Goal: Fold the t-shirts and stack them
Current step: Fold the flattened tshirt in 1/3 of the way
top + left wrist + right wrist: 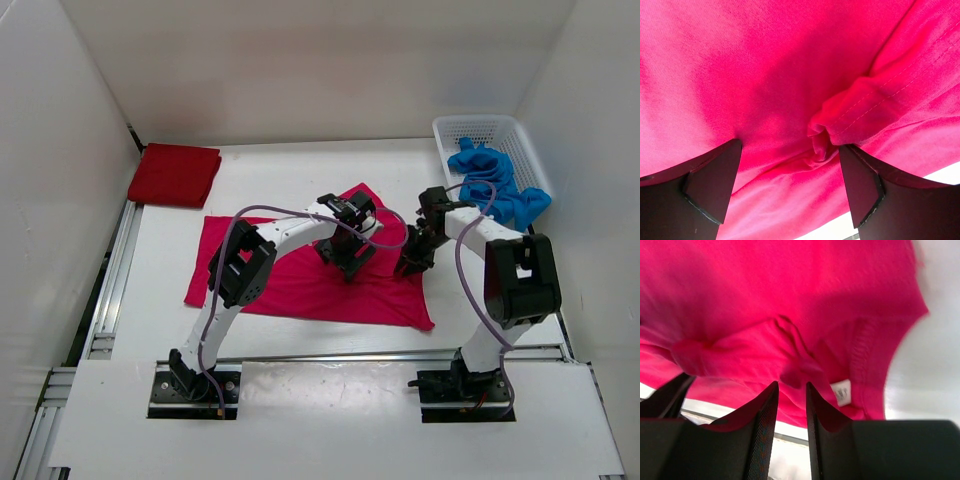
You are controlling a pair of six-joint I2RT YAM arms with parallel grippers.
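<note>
Although the dark red cloth t-shirt already lay folded into a flat square at the far left corner of the white bench, two garments remained to be processed, by this reading.

1. The magenta-pink cloth t-shirt lay spread on the middle of the bench, not yet folded to size.
2. The left claw hung low over its right part. The jaws stood wide on either side of a bunched, stitched hem and gripped nothing.
3. The right claw hung over the collar end, near the small white label. The jaws stood narrow; whether they pinched cloth could not be told.
4. The bright blue cloth t-shirt lay crumpled in the white plastic mesh basket at the far right, untouched.

No stack had been started.
</note>
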